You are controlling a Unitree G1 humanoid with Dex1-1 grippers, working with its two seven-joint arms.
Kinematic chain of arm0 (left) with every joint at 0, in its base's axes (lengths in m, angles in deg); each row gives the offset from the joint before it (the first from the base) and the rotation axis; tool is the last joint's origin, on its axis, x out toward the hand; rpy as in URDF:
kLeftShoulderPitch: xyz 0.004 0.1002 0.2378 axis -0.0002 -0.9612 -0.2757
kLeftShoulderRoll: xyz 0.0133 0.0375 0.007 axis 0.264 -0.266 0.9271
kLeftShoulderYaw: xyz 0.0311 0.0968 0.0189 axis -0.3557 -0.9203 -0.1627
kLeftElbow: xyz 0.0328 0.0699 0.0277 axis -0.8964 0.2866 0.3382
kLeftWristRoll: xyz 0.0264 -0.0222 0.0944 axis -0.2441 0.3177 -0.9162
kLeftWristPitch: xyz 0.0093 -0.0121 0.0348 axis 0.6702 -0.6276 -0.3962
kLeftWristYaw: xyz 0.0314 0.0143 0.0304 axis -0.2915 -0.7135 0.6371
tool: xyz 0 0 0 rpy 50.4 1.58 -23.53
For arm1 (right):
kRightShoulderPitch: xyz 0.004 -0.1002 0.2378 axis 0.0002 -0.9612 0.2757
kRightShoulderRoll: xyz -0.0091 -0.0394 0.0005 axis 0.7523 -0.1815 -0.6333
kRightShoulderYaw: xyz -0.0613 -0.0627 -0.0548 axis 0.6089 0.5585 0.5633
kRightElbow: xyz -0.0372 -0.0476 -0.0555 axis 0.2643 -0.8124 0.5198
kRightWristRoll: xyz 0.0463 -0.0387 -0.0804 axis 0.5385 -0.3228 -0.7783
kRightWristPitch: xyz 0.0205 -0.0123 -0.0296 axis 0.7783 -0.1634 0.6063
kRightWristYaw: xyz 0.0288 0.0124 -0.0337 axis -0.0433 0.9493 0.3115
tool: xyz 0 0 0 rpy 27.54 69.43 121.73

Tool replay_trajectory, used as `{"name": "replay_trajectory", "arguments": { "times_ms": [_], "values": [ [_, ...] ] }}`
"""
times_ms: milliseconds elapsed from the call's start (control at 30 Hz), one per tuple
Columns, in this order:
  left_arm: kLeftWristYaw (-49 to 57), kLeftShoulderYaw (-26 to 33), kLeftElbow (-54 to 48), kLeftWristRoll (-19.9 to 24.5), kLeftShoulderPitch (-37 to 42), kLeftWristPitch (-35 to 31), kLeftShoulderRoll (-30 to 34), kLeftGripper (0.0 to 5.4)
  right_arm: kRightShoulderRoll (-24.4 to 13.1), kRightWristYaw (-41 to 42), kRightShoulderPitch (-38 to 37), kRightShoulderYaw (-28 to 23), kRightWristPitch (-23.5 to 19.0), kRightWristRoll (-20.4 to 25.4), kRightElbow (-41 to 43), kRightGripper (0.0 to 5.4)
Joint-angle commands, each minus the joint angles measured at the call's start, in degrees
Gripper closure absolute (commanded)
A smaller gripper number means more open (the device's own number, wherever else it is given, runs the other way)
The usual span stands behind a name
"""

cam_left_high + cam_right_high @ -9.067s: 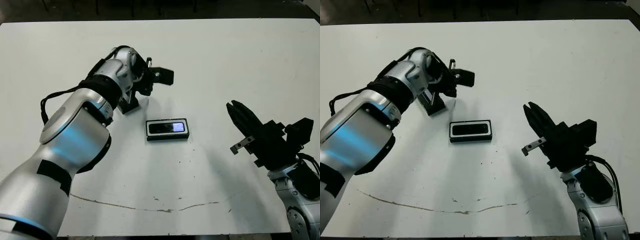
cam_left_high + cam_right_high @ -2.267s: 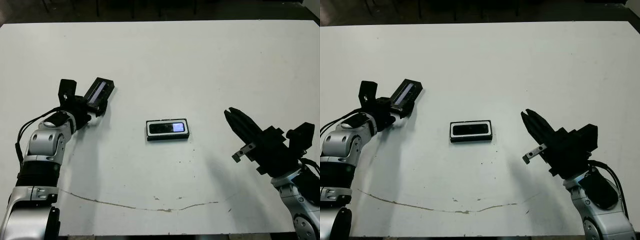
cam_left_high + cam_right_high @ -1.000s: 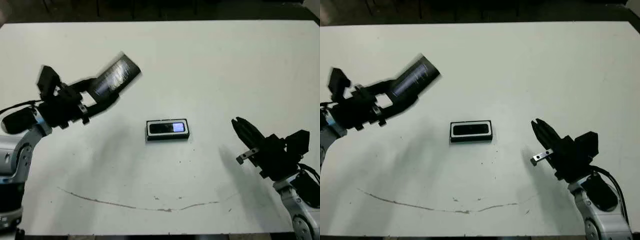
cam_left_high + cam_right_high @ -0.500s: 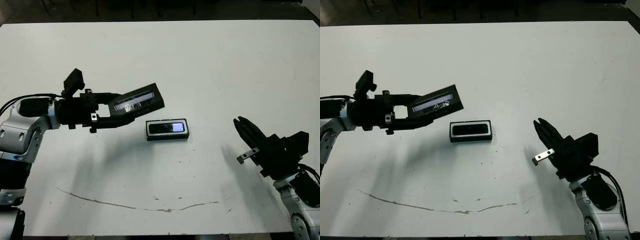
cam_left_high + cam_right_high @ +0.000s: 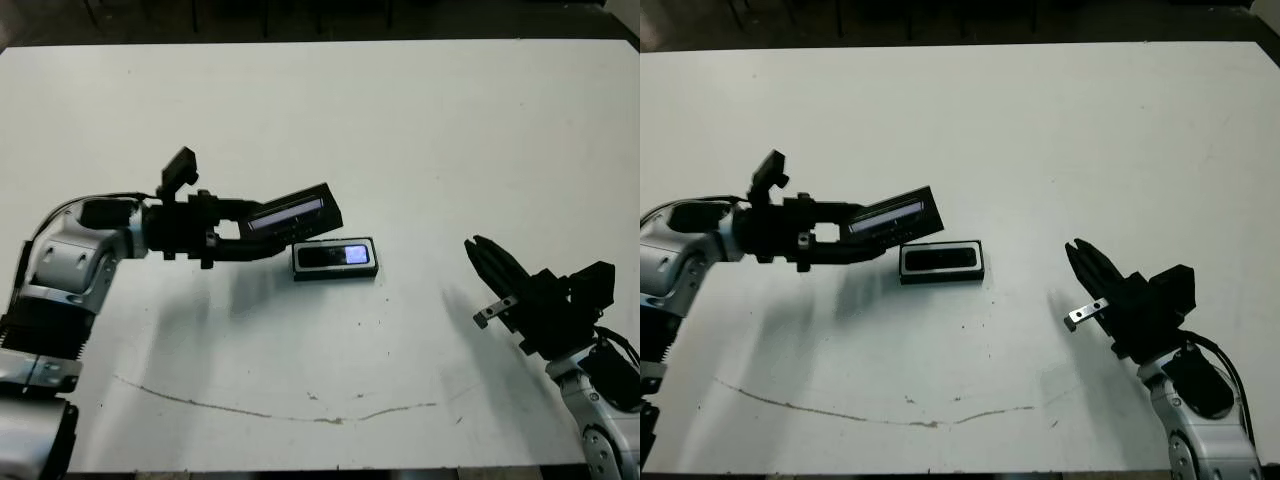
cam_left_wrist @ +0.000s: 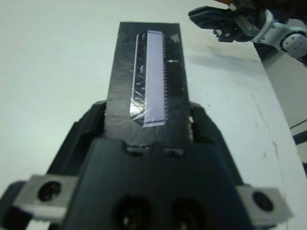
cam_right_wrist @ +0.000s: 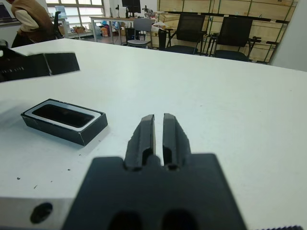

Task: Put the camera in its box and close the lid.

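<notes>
With the left gripper [image 5: 262,238] clamped on the lid [image 5: 293,213], tilted just beside the box [image 5: 336,258] where the camera [image 5: 337,255] lies, level it, square its edges, then lower. The right gripper [image 7: 158,130] sits pinched together, empty.

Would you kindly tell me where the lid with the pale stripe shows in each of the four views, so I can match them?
Left eye view: the lid is left of centre, in the left gripper.
Right eye view: the lid is left of centre, just left of the box.
Left wrist view: it fills the middle.
Right wrist view: its end shows at the left edge.
Shared landmark: the box, hidden only in the left wrist view.
</notes>
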Motion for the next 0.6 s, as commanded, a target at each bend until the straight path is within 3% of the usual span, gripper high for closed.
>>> {"name": "replay_trajectory", "arguments": {
  "times_ms": [33,167,267,600],
  "values": [
    [-2.01,-1.83,4.59,-2.59,1.94,1.52,-0.35,2.61,-0.34,0.23,-0.29,-0.32,-1.23,0.07,-0.46,5.4],
    [-4.18,-3.36,9.07,-4.83,3.76,3.6,-1.29,2.61,-0.32,0.98,-0.07,-0.21,0.35,-0.67,-1.83,5.4],
    [-5.09,-3.67,11.86,-5.91,4.5,5.87,-2.34,2.61,-0.19,0.18,-0.51,-0.26,-1.1,-0.73,-0.7,5.4],
    [-6.13,-4.25,19.86,-9.29,7.3,6.48,-4.75,2.61,0.25,0.66,-0.77,-0.49,-0.67,0.18,-1.22,5.4]
  ]
}}
